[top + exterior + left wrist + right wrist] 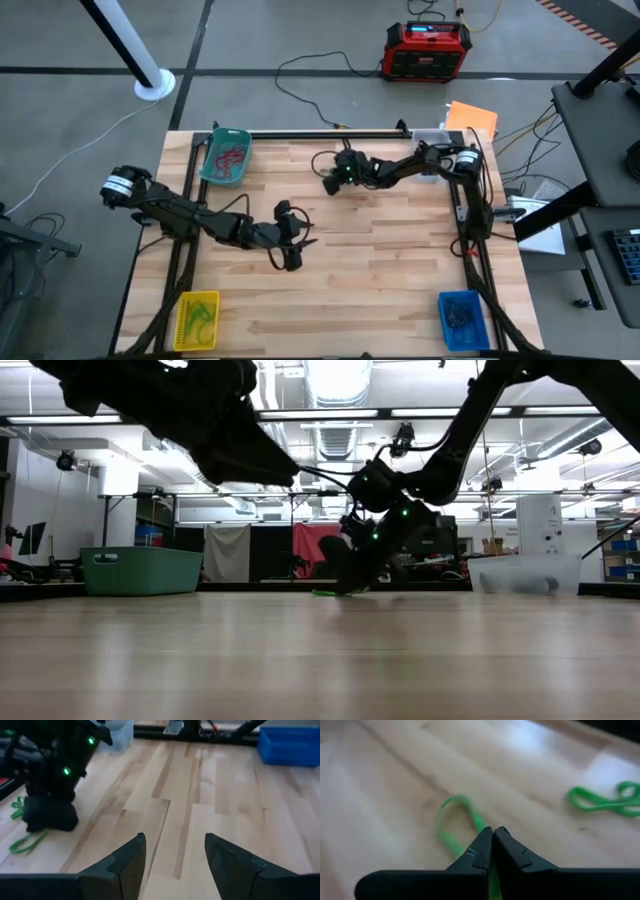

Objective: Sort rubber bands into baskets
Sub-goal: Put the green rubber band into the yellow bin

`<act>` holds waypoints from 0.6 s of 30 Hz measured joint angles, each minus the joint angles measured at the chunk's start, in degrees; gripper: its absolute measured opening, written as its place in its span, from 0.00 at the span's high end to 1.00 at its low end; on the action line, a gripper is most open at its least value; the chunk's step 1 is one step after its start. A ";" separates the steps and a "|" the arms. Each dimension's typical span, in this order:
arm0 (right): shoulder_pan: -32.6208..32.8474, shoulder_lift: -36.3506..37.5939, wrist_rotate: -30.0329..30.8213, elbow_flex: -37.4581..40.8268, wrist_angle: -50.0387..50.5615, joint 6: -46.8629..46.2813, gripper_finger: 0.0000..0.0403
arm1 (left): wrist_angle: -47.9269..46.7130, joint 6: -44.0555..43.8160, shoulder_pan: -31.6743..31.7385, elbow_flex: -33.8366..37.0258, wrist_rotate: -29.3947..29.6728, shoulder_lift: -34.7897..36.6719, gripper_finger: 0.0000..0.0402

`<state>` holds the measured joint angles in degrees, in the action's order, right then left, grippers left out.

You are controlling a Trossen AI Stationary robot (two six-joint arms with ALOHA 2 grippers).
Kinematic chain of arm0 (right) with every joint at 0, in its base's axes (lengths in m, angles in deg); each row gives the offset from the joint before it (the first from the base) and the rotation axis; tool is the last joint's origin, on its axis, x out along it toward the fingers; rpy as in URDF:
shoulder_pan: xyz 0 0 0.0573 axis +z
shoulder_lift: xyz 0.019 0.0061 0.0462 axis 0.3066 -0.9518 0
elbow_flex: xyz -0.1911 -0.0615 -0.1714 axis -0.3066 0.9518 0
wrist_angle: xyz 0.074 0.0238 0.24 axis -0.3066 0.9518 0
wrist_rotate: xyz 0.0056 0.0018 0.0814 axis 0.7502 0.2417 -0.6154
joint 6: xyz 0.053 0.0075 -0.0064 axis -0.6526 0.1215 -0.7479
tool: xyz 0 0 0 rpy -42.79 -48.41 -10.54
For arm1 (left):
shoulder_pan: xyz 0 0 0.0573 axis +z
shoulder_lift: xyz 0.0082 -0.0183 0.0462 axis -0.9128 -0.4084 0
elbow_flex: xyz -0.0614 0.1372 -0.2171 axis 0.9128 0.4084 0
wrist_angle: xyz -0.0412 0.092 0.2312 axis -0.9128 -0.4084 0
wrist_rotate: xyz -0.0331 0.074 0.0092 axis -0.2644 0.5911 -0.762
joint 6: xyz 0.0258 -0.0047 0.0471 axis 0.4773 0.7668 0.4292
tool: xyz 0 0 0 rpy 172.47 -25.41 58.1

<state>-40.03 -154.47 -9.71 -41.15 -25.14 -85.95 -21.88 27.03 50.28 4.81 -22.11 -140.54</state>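
Presently: wooden table (400, 270), baskets at its corners: teal basket (226, 156), yellow basket (197, 319), blue basket (462, 314).

Left gripper (174, 851) waits mid-table, fingers spread, holding nothing.

Right gripper (492, 840) down at the board toward the far side, fingers clenched on a green rubber band (454, 826); the loop trails out beside the tips. Second green band (605, 800) lies loose nearby.

Step in hand, as judged: lift straight, keep the pinch firm so the floppy loop doesn't slip, carry to the yellow basket, which seems to hold the green ones.
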 joint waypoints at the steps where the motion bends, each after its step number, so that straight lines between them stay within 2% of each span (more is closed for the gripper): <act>1: 0.81 0.02 -0.35 0.00 0.21 0.18 0.97 | -0.02 0.00 -0.12 -0.29 0.01 0.04 0.53; 6: 5.68 0.11 -5.38 0.03 0.45 2.24 0.97 | -0.99 0.44 -0.46 -0.89 0.01 0.04 0.53; 10: 8.76 0.96 -11.71 0.07 1.26 4.49 0.97 | -1.06 0.32 -0.75 -0.89 0.01 0.04 0.53; 18: 10.29 7.91 -12.67 0.17 5.69 6.89 0.97 | -1.56 -0.03 -1.27 -0.87 0.02 0.04 0.53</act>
<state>-29.75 -146.56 -22.38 -40.97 -19.45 -79.06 -23.44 27.00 49.01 3.94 -22.09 -140.49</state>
